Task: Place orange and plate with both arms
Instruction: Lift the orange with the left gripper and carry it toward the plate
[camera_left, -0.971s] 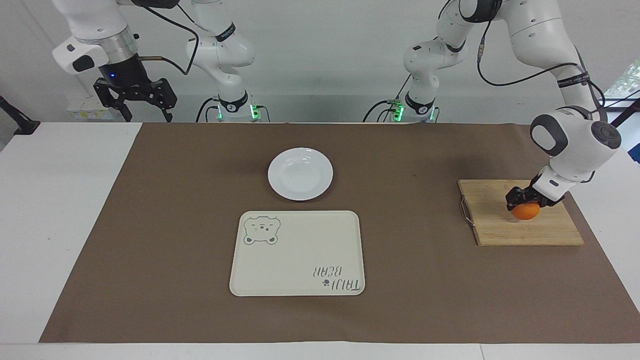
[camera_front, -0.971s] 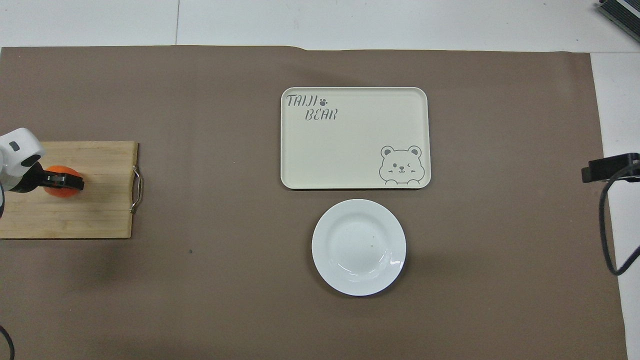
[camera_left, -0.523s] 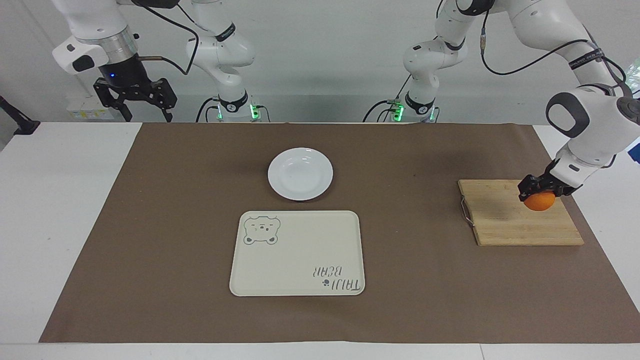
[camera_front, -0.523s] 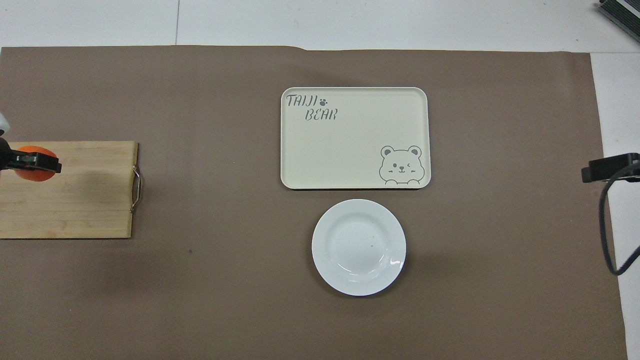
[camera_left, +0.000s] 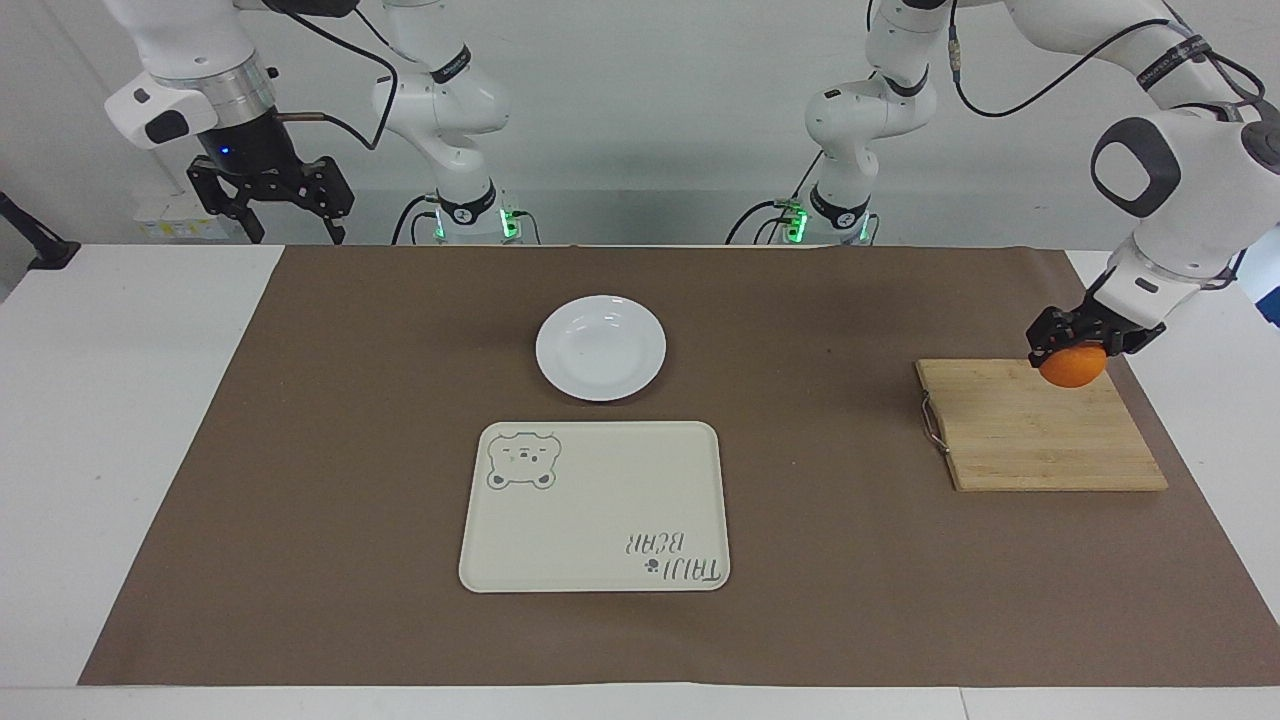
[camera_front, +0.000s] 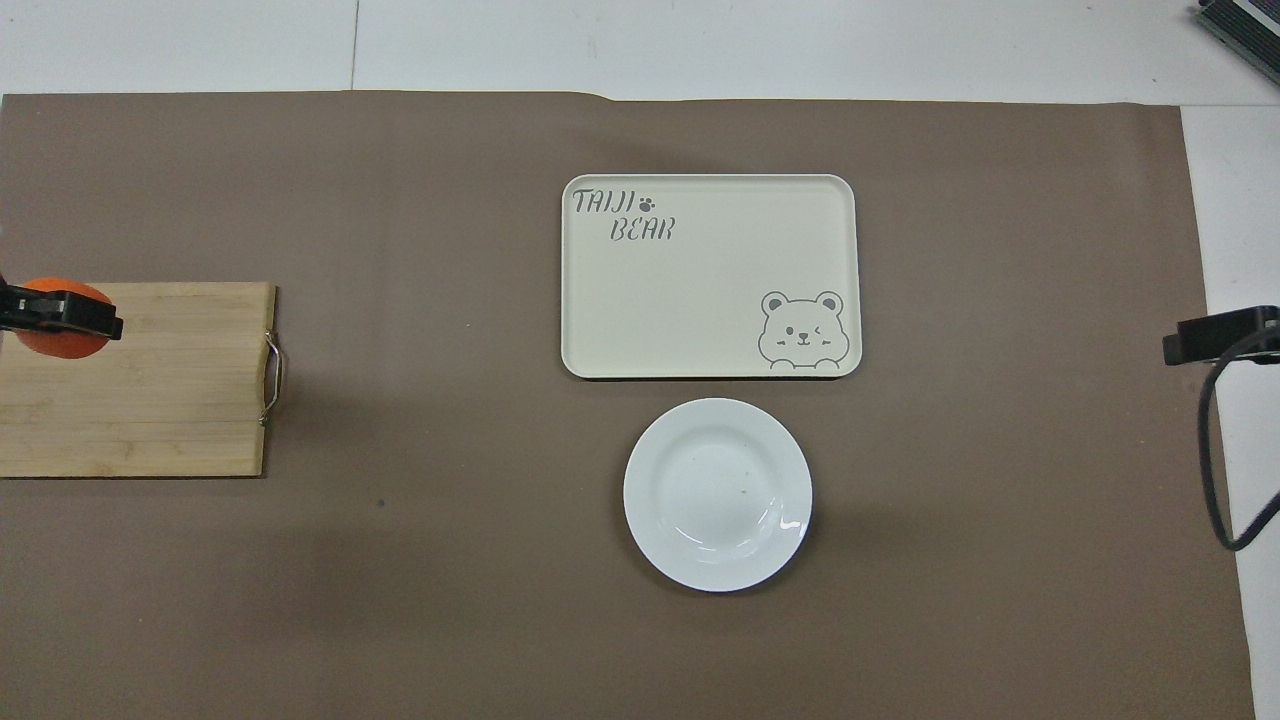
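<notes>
**Helper:** What just changed?

**Me:** My left gripper (camera_left: 1078, 352) has lifted the orange (camera_left: 1072, 366). A second ago the orange sat on the wooden board (camera_left: 1040, 440). Now it hangs in the air over the board, toward its edge that is farthest from the robots. The two fingers are squeezed tight around the top of the orange, and nothing else is in them.

**Helper:** So the grab worked?

**Me:** I think so. The orange came up with the fingers and did not roll away. That means the pick-up part looks done, and the carry comes next.

**Helper:** Where is the plate?

**Me:** The plate (camera_left: 600, 347) has not moved. It lies flat on the brown mat (camera_left: 350, 450), well away from the board, toward the right arm's end of the table. The cream tray (camera_left: 595, 506) with the bear lies just beside the plate, farther from the robots.

**Helper:** And your other arm?

**Me:** The right gripper (camera_left: 270, 205) waits up high, far from the board, at its own end of the table. Its fingers are spread wide and hold nothing. I guess it will go for the plate, but it has not started.
</notes>
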